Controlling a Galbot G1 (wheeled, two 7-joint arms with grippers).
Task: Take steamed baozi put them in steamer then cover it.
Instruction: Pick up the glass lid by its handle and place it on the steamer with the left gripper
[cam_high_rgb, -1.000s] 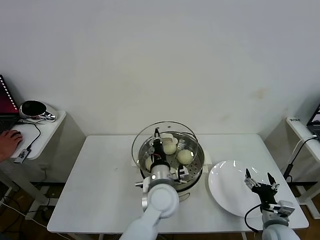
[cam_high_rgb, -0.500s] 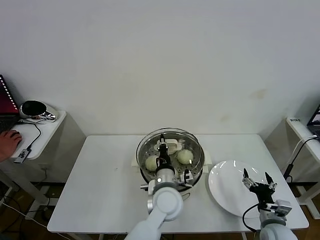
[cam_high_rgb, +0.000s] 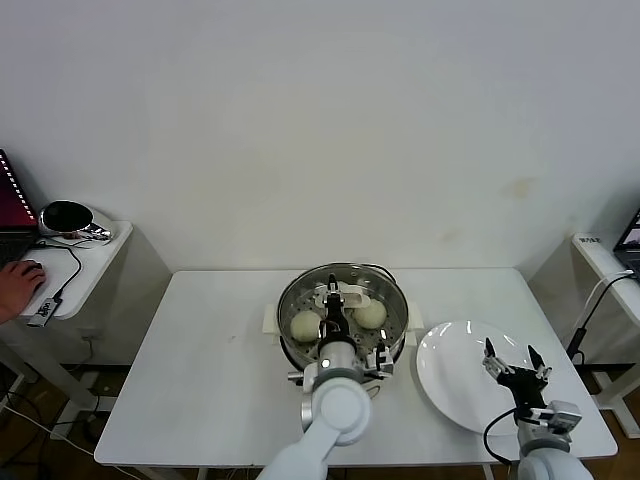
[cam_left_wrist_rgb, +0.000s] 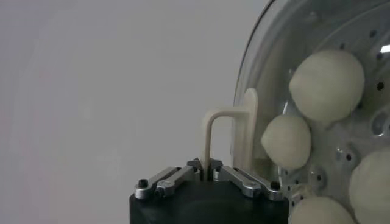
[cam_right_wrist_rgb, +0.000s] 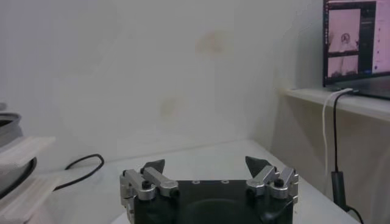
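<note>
White wall backs a white table (cam_high_rgb: 200, 380), where the steamer (cam_high_rgb: 392, 322) stands near the middle on its white base, with a glass lid (cam_high_rgb: 300, 300) over it. Left gripper (cam_high_rgb: 333, 292) is above the steamer's centre, its fingers pinched together on the lid's cream handle (cam_high_rgb: 345, 296). From the head view, two of the steamed baozi (cam_high_rgb: 305, 325) show through the glass, one toward the robot's left and one toward its right; the arm hides whatever lies nearer.

Left wrist view gives what the head view cannot: the handle (cam_left_wrist_rgb: 228, 131) is a thin cream loop standing out from the lid, and the closed fingertips (cam_left_wrist_rgb: 207, 169) grip its stem. Behind the glass (cam_left_wrist_rgb: 268, 55) four buns (cam_left_wrist_rgb: 327, 82) sit on the perforated steel floor, two whole and two cut off at the picture's edge.

Right gripper (cam_high_rgb: 512, 361) hovers over the near part of a bare white plate (cam_high_rgb: 450, 375) to the steamer's right, its fingers spread wide with nothing between them. Right wrist view shows the two dark fingertips (cam_right_wrist_rgb: 153, 166) well apart, plus a shelf with a lit monitor (cam_right_wrist_rgb: 356, 42) and a cable (cam_right_wrist_rgb: 79, 164) on the table.
</note>
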